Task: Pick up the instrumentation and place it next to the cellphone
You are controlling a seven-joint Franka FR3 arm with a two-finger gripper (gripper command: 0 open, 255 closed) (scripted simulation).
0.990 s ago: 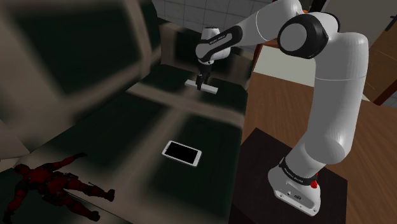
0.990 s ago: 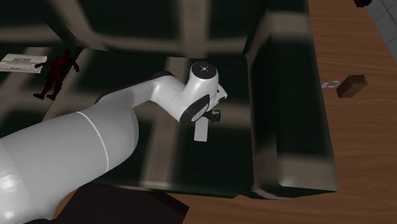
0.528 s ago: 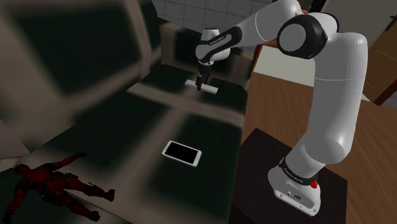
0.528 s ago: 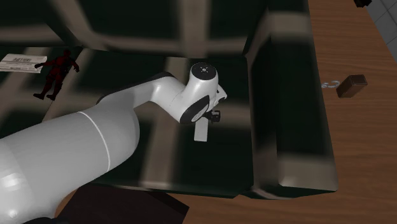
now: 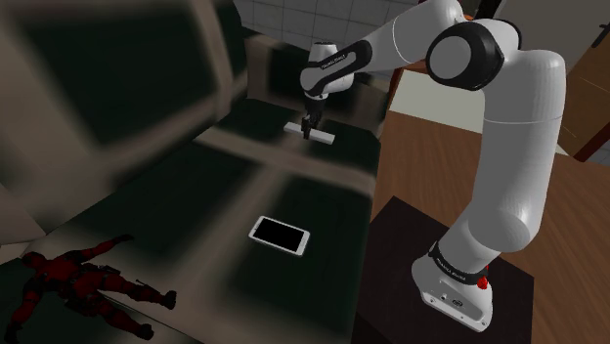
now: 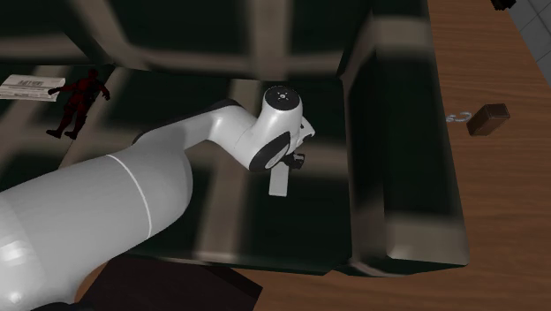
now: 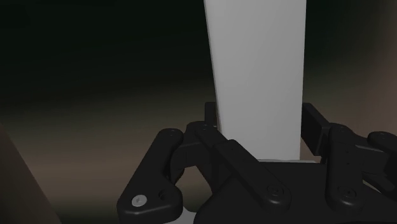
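Observation:
The instrumentation is a flat white bar lying on the plaid sofa seat at the far end of the shoulder view. My black gripper points straight down onto it. In the wrist view the bar runs out between the fingers, which press against its two long edges; my gripper is shut on it. From the second exterior view the bar sticks out below the hand. The cellphone, white-rimmed with a black screen, lies flat nearer the stand.
A red and black figure lies at the shoulder view's lower left, beside a printed sheet. A raised dark ledge borders the surface. A small brown box sits on the wooden floor. My dark stand is nearby.
The fingers have come together from wide apart onto the white bar's edges. The arm and the bar have stayed where they were.

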